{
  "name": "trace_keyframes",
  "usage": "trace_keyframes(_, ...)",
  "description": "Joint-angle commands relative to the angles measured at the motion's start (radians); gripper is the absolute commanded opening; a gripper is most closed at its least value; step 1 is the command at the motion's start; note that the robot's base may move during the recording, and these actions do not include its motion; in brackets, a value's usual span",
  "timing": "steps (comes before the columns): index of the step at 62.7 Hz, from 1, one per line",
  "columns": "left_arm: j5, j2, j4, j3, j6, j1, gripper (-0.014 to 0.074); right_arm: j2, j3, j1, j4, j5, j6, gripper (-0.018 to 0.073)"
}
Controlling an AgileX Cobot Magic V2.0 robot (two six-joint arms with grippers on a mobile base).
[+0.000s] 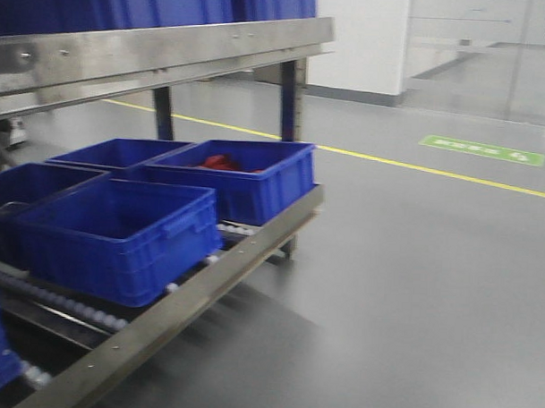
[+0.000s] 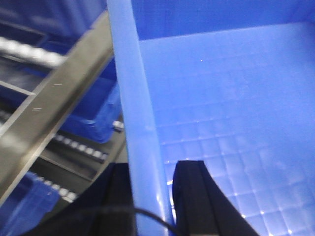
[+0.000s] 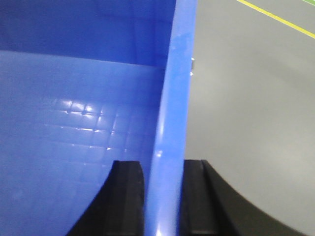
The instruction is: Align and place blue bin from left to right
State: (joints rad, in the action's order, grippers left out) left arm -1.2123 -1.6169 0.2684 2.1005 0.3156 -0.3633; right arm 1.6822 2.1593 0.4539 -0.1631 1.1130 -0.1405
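L end effector [image 2: 153,168] + R end effector [image 3: 161,165] each clamped astride blue bin [image 2: 221,98] rim, open floor [image 3: 246,98] beside R edge

Even light, soft blur, glare specks inside blue bin [image 3: 74,118].

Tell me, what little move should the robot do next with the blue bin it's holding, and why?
Probably ease the bin toward the rack and lower it there. The left gripper and the right gripper each pinch one of its walls, so it is held, and bare rollers show beside the front bin.
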Motion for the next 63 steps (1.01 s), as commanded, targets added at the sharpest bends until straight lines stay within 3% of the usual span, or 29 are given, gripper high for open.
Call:
trace_keyframes(1, 0.061, 0.024, 0.034, 0.012, -0.024, 0.001, -0.0013, -0.030, 0.014, -0.004, -0.045, -0.104, 0.026, -0.0075)
trace_keyframes(63, 0.061, 0.024, 0.034, 0.012, -0.024, 0.001, -0.0013, -0.030, 0.014, -0.004, -0.045, -0.104, 0.026, -0.0075)
